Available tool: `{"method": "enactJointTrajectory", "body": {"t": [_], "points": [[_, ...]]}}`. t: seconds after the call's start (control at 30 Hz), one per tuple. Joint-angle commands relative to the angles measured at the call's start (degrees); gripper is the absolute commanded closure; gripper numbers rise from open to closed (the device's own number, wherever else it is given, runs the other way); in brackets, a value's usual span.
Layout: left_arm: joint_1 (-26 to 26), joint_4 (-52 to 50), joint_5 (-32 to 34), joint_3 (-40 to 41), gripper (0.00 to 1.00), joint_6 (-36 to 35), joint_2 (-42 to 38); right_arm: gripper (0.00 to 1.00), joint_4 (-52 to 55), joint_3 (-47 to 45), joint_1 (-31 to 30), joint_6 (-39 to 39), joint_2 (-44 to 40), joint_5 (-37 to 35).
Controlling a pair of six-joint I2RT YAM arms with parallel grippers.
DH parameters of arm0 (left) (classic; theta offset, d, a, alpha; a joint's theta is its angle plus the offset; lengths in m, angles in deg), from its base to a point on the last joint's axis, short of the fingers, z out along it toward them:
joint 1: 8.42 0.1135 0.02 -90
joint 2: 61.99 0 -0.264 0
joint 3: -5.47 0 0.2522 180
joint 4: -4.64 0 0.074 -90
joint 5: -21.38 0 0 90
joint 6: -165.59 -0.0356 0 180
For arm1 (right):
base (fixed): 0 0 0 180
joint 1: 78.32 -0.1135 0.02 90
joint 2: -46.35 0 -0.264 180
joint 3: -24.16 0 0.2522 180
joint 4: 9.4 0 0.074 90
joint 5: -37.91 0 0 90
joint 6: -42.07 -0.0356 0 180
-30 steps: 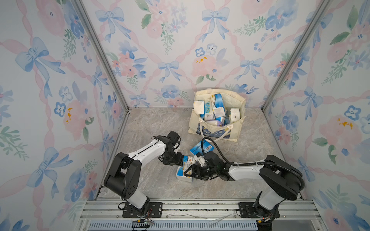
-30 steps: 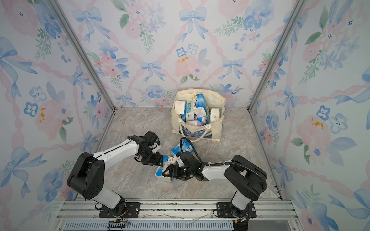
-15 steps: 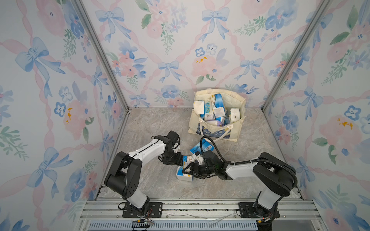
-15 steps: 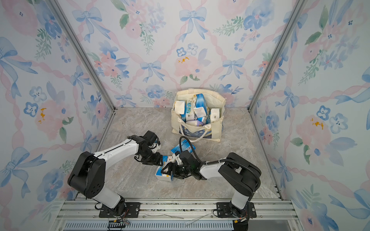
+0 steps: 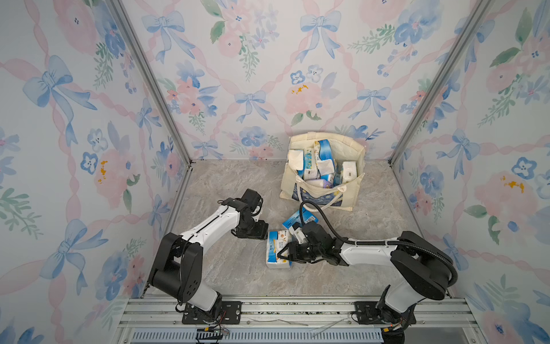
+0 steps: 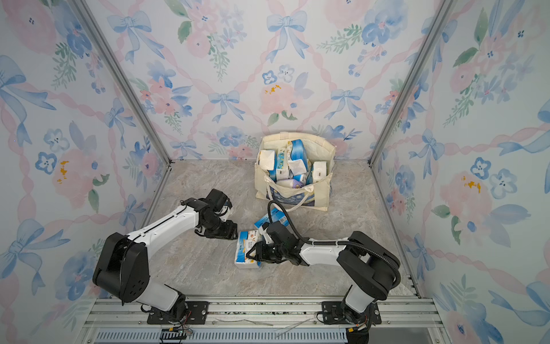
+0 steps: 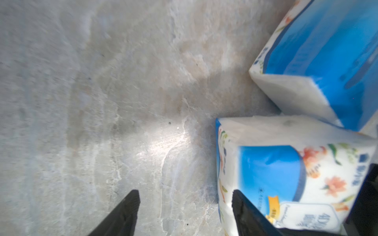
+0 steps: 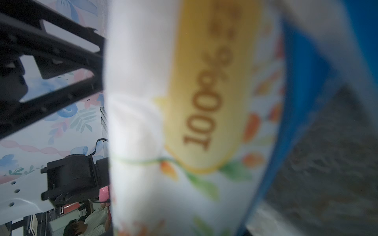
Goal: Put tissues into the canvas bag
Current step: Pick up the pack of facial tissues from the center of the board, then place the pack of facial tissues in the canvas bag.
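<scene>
The cream canvas bag [image 5: 359,162] [image 6: 329,160] stands open at the back right, with several tissues [image 5: 324,165] packed inside it. Two more tissue packs lie on the marble floor: a white floral one [image 5: 276,251] [image 6: 244,253] [image 7: 286,173] and a blue one [image 5: 297,219] [image 7: 327,61] behind it. My right gripper [image 5: 284,254] [image 6: 253,254] is shut on the floral pack [image 8: 184,122], which fills the right wrist view and hides the fingers. My left gripper [image 5: 263,235] [image 7: 185,196] is open over bare floor, one finger [image 7: 242,206] against that pack's side.
Floral-papered walls close in three sides. An aluminium rail [image 5: 268,309] holding both arm bases runs along the front edge. A black cable [image 5: 317,210] loops up from my right arm near the bag's front handle [image 5: 318,205].
My right gripper has stayed at the floral pack and its jaws have narrowed round it. The left arm has barely moved.
</scene>
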Motion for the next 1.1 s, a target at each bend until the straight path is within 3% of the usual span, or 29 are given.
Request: {"method": "enactJointTrajectory", "body": {"t": [0.0,0.3,0.5,0.6,0.67,0.73,0.87,0.97,1.07], "points": [[1.13,-0.35,4.78,-3.3,0.25,0.59,-4.57,0.52,10.12,3.48,-0.82,6.83,-5.2,0.55],[1.73,7.37,9.89,-7.7,0.23,1.74,-13.12,0.51,39.25,17.76,0.46,29.31,-20.0,3.35],[1.65,13.17,8.62,-8.54,0.19,2.04,-15.49,0.49,50.05,36.29,11.41,38.26,-27.62,-2.11],[1.41,13.19,8.2,-9.61,0.19,1.84,-14.49,0.49,53.43,44.72,15.49,44.3,-27.71,-10.0],[1.31,13.19,8.15,-9.97,0.19,1.67,-13.93,0.48,54.73,49.33,16.43,50.21,-26.34,-19.01],[1.32,13.28,8.13,-9.89,0.19,1.59,-13.65,0.42,54.21,51.8,17.55,55.6,-24.58,-23.34],[1.32,13.45,8.32,-9.54,0.19,1.36,-13.33,0.36,52.84,53.74,24.77,59.8,-20.63,-21.6],[1.24,13.62,8.16,-9.69,0.19,1.01,-12.7,0.35,48.14,50.38,25.39,67.3,-19.71,-28.94],[1.27,13.59,7.8,-10.24,0.19,0.57,-11.92,0.33,46.24,50.23,25.89,73.17,-17.68,-30.41]]}}
